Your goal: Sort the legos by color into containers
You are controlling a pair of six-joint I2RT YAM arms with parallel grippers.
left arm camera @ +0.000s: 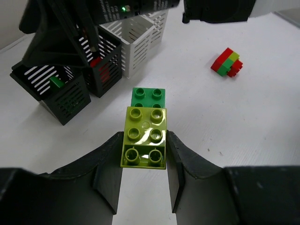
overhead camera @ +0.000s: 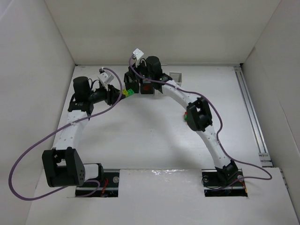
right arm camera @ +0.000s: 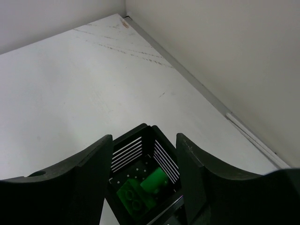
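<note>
Yellow-green brick (left arm camera: 144, 136), joined to a green brick (left arm camera: 148, 97), is clamped between the left gripper's (left arm camera: 144, 154) fingers, near the slotted baskets (left arm camera: 70, 96). The right gripper (right arm camera: 144, 140) hangs over a black basket (right arm camera: 126, 152) holding green bricks (right arm camera: 140, 192), jaws apart, gripping nothing.

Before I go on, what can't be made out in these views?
- Black baskets: top view, partly hidden under the right arm.
- White baskets, insides: left wrist view, walls and right arm block them.
- Red-green stack: top view, mostly behind the right arm.
- Green bricks: right wrist view, count unclear, bottom edge crops their basket.
</note>
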